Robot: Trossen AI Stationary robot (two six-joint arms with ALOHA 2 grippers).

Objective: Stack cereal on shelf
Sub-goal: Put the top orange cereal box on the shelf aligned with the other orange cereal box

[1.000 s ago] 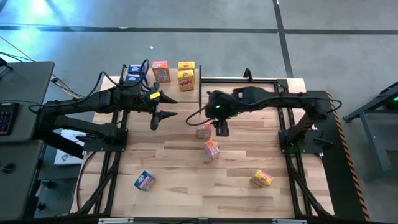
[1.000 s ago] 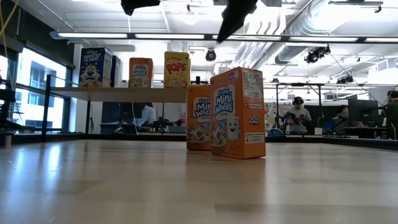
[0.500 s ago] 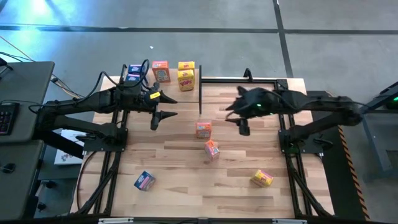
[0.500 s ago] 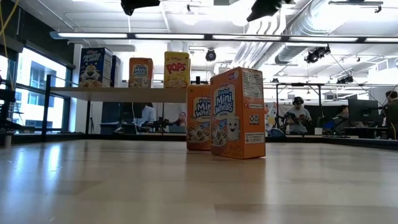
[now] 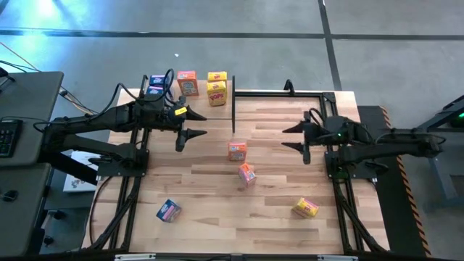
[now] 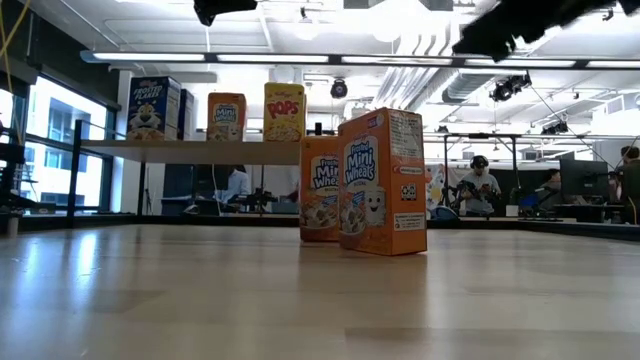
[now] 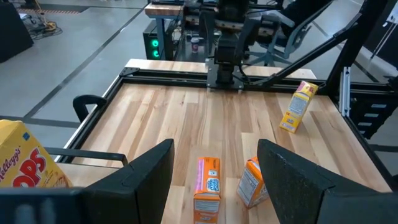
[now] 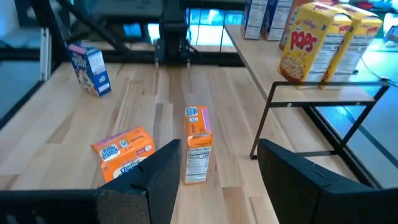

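Both grippers hang open above the table and hold nothing. My left gripper [image 5: 200, 125] is over the left half, near the shelf [image 8: 323, 93]. My right gripper [image 5: 286, 138] is over the right half. Between them two orange cereal boxes [image 5: 237, 151] [image 5: 247, 174] stand upright on the tabletop, bottoms down. A blue box [image 5: 168, 210] rests near the front left and a yellow one [image 5: 305, 208] near the front right. On the shelf stand a blue box [image 6: 153, 107], an orange box [image 6: 226, 116] and yellow Pops boxes [image 6: 284, 111].
The shelf's thin black post [image 5: 233, 110] and frame rise at the middle of the table's far side. Black rails [image 5: 290, 92] run along the table's far edge and sides. Bare wood [image 5: 239, 225] lies between the blue and yellow boxes near the front edge.
My right gripper has drawn back from above the farther orange box toward the table's right edge, rising a little and tipping up from a steep downward slant to nearly level. Both orange boxes stand as before.
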